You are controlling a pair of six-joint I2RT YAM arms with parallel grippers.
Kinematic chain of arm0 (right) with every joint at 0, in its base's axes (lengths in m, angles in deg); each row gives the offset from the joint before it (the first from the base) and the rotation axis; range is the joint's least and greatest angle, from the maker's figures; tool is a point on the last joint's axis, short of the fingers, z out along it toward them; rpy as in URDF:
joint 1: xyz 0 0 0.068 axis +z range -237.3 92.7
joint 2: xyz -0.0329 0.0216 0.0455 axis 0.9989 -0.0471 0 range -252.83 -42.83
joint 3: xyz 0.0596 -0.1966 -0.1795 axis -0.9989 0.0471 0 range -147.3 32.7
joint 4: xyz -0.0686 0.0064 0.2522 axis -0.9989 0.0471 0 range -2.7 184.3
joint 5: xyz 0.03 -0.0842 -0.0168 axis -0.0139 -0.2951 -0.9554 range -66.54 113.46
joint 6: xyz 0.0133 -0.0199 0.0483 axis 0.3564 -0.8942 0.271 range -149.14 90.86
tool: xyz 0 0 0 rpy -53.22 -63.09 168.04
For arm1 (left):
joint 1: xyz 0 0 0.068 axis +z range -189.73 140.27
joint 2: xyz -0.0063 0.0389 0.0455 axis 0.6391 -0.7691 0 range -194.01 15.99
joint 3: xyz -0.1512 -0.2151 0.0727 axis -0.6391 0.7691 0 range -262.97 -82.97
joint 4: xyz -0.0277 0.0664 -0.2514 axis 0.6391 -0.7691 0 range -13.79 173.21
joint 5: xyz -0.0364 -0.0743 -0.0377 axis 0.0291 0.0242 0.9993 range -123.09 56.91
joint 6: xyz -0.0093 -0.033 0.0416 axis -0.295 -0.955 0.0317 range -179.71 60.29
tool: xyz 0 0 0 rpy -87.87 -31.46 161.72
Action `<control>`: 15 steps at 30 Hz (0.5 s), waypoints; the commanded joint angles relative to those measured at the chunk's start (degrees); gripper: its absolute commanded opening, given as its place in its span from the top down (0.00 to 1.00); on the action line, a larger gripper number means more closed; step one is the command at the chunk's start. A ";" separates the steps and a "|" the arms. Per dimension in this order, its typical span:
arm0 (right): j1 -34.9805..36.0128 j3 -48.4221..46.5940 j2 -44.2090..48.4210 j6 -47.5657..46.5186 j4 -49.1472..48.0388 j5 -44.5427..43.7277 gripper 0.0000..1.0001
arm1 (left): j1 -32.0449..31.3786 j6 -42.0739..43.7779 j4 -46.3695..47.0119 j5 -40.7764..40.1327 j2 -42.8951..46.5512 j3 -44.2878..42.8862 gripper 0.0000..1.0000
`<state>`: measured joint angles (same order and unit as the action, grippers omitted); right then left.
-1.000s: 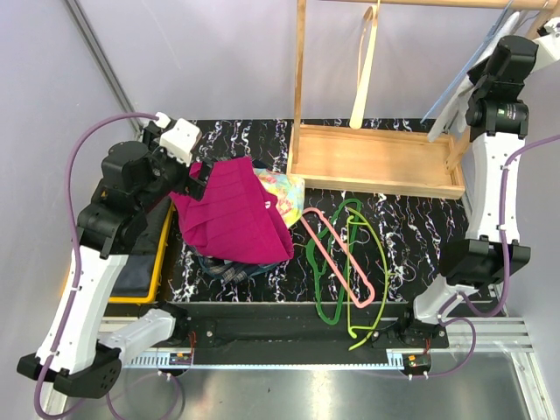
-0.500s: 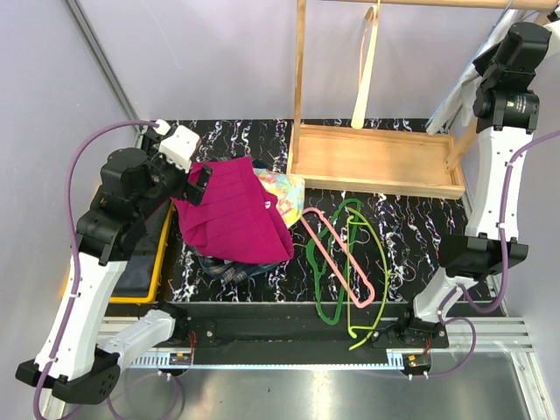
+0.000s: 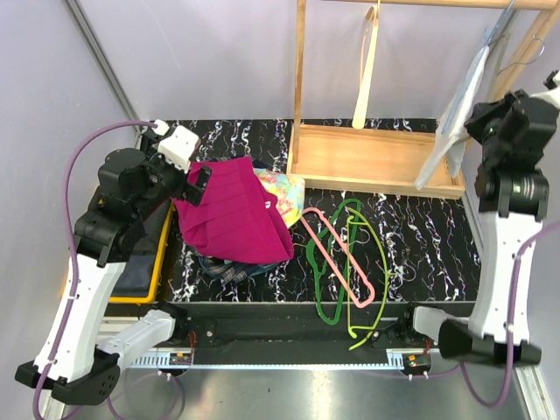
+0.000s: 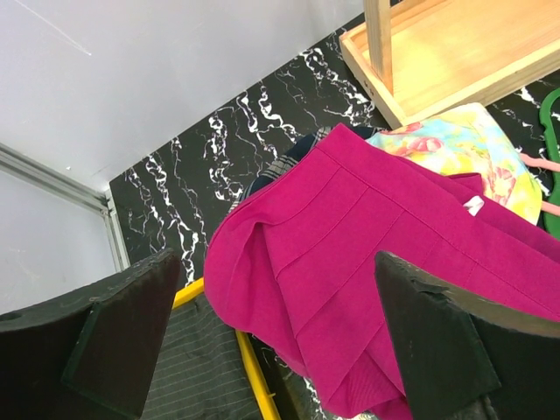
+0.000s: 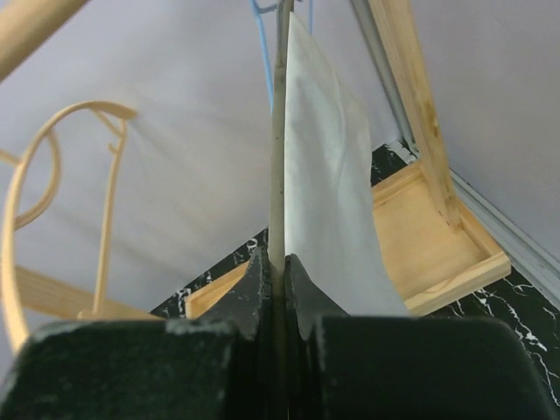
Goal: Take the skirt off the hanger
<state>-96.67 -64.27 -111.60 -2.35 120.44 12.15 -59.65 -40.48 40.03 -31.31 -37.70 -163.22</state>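
The plaid skirt shows only as a dark checked edge point(image 3: 229, 269) under a magenta garment point(image 3: 234, 219); a corner also peeks out in the left wrist view point(image 4: 278, 163). The dark green hanger point(image 3: 312, 254) lies bare on the table among other hangers. My left gripper point(image 3: 194, 180) is open and empty above the magenta garment's left edge point(image 4: 280, 350). My right gripper point(image 3: 479, 118) is shut point(image 5: 278, 262) on the thin edge of a pale white garment point(image 3: 453, 118) that hangs on a light blue hanger from the rail at the far right.
A floral yellow-pink garment point(image 3: 282, 188) lies beside the magenta one. A pink hanger point(image 3: 339, 258) and a lime hanger point(image 3: 382, 262) overlap the green one. A wooden rack base point(image 3: 376, 162) stands behind, with a wooden hanger point(image 3: 366, 70) on it. A yellow tray point(image 3: 163, 254) holds dark pinstriped cloth.
My right arm has come towards the front, staying shut on the pale garment, whose lower edge has swung left over the rack. My left arm has barely moved.
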 commanded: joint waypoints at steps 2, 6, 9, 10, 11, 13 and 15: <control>3.20 2.84 10.66 -0.33 -3.62 4.89 1.00 | -0.12 -0.50 2.92 1.91 1.83 -2.46 0.01; 5.23 7.48 16.73 0.72 -6.07 17.75 1.00 | -0.20 -1.11 2.84 2.44 2.63 -3.24 0.01; 7.78 13.80 19.63 3.26 -12.89 36.14 1.00 | -0.12 -2.26 2.84 4.10 2.89 -4.82 0.01; 8.57 15.48 20.95 4.49 -14.50 40.62 1.00 | -0.12 -2.96 2.84 4.63 2.89 -5.27 0.01; 9.01 18.28 21.66 7.55 -15.47 47.02 1.00 | -0.20 -3.14 2.66 5.50 2.80 -5.62 0.01; 11.55 21.02 24.54 10.47 -17.32 50.93 1.00 | -0.12 -3.58 2.84 6.39 2.80 -6.50 0.01; 12.87 22.52 26.58 11.71 -16.02 53.32 1.00 | -0.20 -3.67 2.84 7.09 2.80 -6.59 0.01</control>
<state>-86.44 -44.82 -87.99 3.33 110.96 48.50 -59.65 -42.47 40.25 -27.74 -35.58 -167.39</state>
